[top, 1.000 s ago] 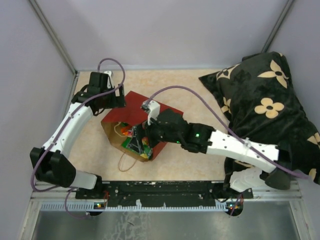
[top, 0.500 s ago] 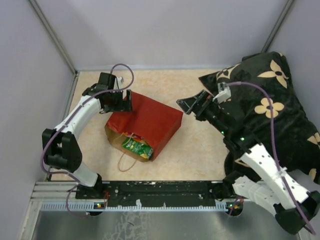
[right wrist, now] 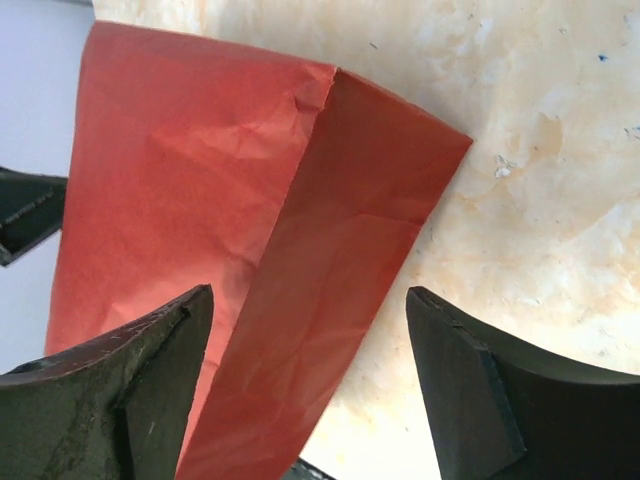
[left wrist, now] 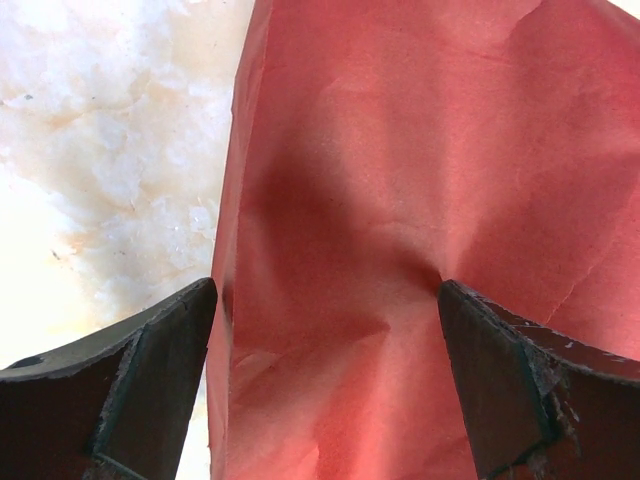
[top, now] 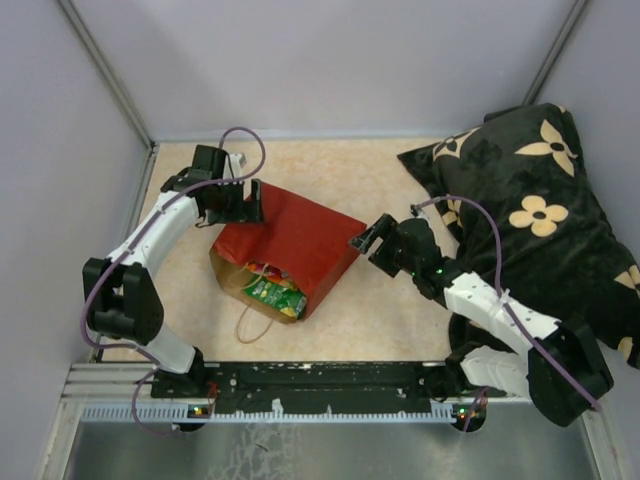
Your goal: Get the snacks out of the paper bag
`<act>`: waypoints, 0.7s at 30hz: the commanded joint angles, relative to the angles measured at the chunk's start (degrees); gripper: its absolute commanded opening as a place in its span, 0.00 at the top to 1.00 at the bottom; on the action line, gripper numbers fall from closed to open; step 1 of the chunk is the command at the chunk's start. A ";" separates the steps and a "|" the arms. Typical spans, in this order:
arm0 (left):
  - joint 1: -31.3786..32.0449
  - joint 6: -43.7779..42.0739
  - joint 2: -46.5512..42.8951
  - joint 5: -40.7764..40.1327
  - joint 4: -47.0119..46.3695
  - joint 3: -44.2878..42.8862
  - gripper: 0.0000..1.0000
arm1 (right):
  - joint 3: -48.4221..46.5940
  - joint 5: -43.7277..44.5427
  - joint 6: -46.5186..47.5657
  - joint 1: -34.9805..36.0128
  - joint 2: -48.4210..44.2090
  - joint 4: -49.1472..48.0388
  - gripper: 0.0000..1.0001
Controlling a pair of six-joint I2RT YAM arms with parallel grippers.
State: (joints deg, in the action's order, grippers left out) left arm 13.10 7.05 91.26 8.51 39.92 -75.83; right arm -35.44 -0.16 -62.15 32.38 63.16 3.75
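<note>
The paper bag (top: 295, 235) lies on its side, red outside up, with its brown mouth facing the near left. A green snack packet (top: 272, 293) and a bit of an orange one (top: 262, 268) show in the mouth. My left gripper (top: 252, 203) is open at the bag's far left corner. In the left wrist view the red paper (left wrist: 380, 200) fills the gap of the left gripper (left wrist: 325, 290), dented beside the right fingertip (left wrist: 470, 330). My right gripper (top: 362, 240) is open at the bag's right end. The right gripper (right wrist: 310, 292) straddles the bag's folded edge (right wrist: 330, 220) without pinching it.
A black pillow with cream flowers (top: 540, 200) fills the right side, close behind the right arm. A string handle (top: 250, 325) loops out of the bag's mouth towards the near edge. Grey walls close the table on the left and at the back.
The right arm has come out of the bag's mouth, swung right, and now reaches the bag's right end. The left gripper has come down a little at the far corner, and the bag still lies on its side.
</note>
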 commanded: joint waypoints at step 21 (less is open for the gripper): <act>-3.50 -0.99 0.72 13.33 -2.12 -0.57 0.21 | 0.15 -6.25 0.94 -7.24 14.91 -25.97 0.66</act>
State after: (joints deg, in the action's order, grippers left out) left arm 9.96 6.39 91.50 19.27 38.54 -75.94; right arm -32.10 -3.92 -62.63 25.54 75.37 -18.90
